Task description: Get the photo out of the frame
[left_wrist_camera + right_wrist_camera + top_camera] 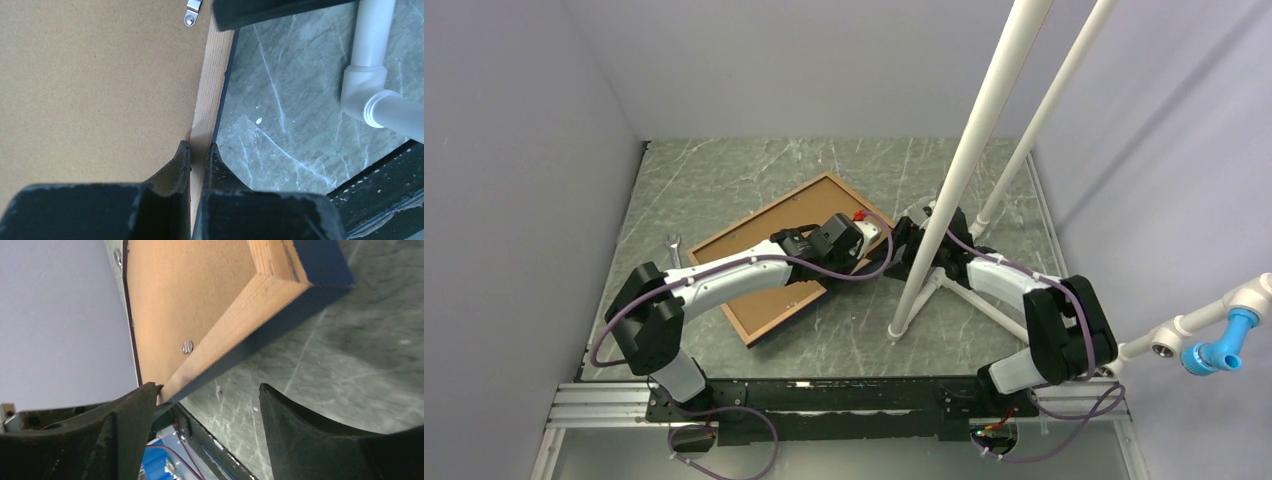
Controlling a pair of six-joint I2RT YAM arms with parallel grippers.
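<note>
Brown backing board (95, 90) sits in the frame (212, 95), back-up on desk (300, 125); photo hidden, presumably inside. Left pincer (200, 155) clamped on the wood rim. Right pincer (207, 400) gapes at a corner, holding nothing. Removal barely begun.

Count: 1 frame (764, 238), 2 grippers (200, 150) (207, 390), 2 white poles (984, 120) (1059, 90), several small metal pieces (674, 243), 1 worktop (724, 180).

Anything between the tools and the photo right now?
Yes. The frame is back up, so the brown backing board covers the photo side, metal tabs at its edge. The left tool is shut on the wood rim; the right tool is open.
</note>
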